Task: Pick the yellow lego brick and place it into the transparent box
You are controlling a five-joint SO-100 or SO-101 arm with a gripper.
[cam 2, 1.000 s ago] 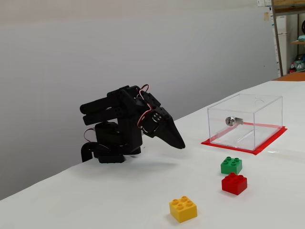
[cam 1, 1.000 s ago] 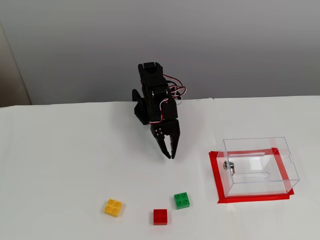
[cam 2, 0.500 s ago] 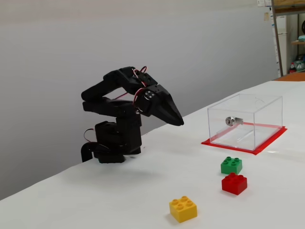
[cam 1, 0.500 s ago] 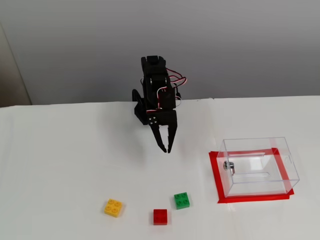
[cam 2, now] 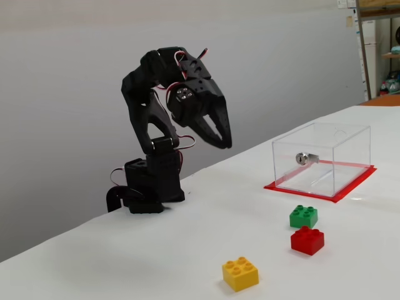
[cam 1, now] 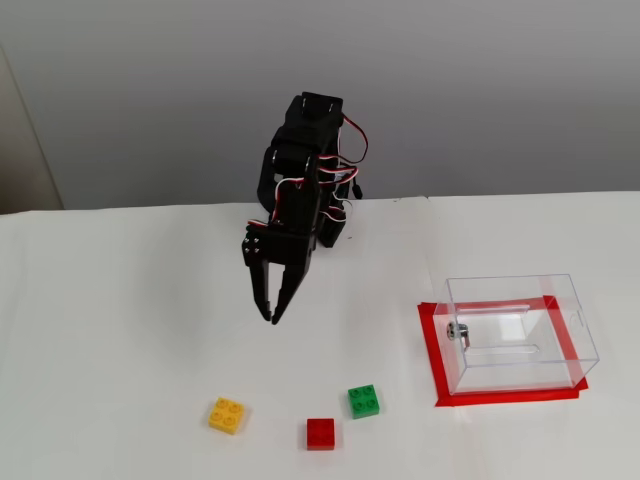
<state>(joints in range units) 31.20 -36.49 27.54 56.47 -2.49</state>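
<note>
The yellow lego brick (cam 1: 228,415) (cam 2: 240,274) lies flat on the white table near the front, studs up. The transparent box (cam 1: 520,333) (cam 2: 322,159) stands to the right on a red tape frame, with nothing inside but a small metal fitting on one wall. My black gripper (cam 1: 271,319) (cam 2: 222,145) hangs in the air, pointing down and well above the table. It is behind the yellow brick and to the box's left. Its fingers are slightly apart and hold nothing.
A red brick (cam 1: 320,433) (cam 2: 307,240) and a green brick (cam 1: 363,400) (cam 2: 304,216) sit between the yellow brick and the box. The red tape (cam 1: 428,342) outlines the box. The arm's base (cam 2: 150,187) stands at the back of the table by the grey wall.
The arm has risen from its folded pose and swung towards the yellow brick's side, left in the front-on view. The fingers have parted slightly. No brick or box has moved.
</note>
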